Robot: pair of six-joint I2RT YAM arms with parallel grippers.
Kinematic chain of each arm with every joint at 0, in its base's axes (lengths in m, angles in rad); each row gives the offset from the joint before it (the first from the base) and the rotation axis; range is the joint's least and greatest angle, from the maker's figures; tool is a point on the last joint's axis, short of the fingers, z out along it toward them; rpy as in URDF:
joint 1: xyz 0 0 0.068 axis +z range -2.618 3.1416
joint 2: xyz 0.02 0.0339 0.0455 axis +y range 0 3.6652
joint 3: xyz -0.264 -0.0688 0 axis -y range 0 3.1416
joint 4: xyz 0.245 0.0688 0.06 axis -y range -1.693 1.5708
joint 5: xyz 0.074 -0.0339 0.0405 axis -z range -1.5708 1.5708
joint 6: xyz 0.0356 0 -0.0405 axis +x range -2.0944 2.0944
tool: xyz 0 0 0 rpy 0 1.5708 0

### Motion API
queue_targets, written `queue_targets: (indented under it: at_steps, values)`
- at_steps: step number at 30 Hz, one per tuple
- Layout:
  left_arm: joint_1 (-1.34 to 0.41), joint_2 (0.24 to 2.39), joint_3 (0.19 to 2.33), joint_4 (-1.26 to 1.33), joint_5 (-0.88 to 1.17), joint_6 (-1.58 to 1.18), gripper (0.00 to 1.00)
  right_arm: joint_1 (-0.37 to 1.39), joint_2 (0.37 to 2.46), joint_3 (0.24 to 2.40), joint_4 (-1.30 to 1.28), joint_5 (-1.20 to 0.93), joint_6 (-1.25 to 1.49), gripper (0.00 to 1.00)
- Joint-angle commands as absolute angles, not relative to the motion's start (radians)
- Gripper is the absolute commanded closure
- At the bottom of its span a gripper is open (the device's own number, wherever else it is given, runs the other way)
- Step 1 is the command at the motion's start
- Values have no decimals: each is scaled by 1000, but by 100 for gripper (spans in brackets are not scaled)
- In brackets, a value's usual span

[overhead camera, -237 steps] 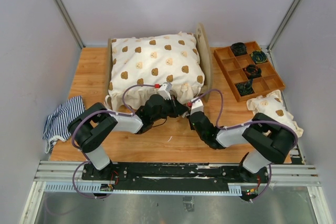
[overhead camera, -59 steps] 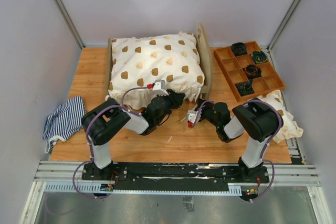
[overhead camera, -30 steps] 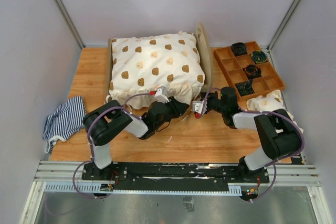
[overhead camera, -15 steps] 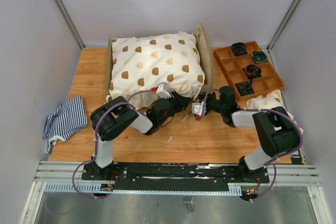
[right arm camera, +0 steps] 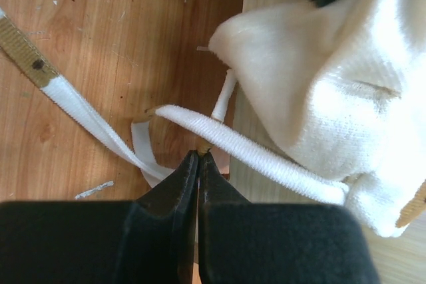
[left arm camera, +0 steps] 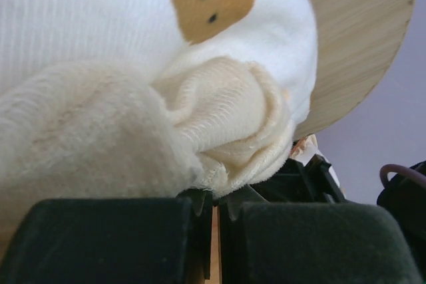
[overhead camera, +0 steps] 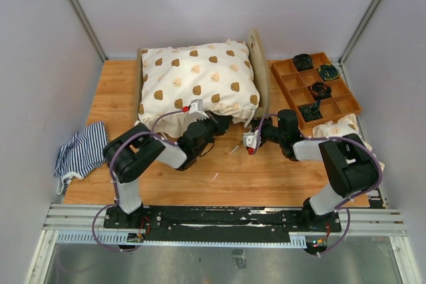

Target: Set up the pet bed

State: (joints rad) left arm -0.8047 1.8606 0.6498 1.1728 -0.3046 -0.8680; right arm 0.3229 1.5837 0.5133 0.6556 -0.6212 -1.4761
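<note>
Black-and-silver arms (overhead camera: 168,155), purple cables (overhead camera: 333,138), black fingers (left arm camera: 106,237)

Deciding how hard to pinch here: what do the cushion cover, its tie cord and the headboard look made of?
Cushion cover: soft ribbed knit, cream with brown bear prints; fine ribs show. Its fuzzy underside looks like fleece. Tie cord: white woven textile, fibre unclear. Headboard: light, matte wood, probably plywood; straight grain shows.
</note>
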Motion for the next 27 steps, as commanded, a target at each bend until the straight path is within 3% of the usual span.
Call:
queue_targets:
  at_steps: [1, 7, 16, 22, 27]
  values:
    - [-798, 1782, 633, 1243, -346, -796, 100, 338, 1587, 505, 665, -635, -1529, 100]
    - [-798, 1751, 635, 1265, -334, -765, 100, 385, 1595, 509, 658, -598, -1596, 100]
    - [-795, 1764, 645, 1236, -304, -783, 97, 465, 1613, 457, 882, -543, -1656, 100]
    - [-795, 1726, 614, 1178, -298, -806, 72, 476, 1597, 429, 941, -562, -1632, 100]
    - [-795, 1632, 504, 1174, -187, -653, 60, 477, 1579, 419, 938, -562, -1599, 100]
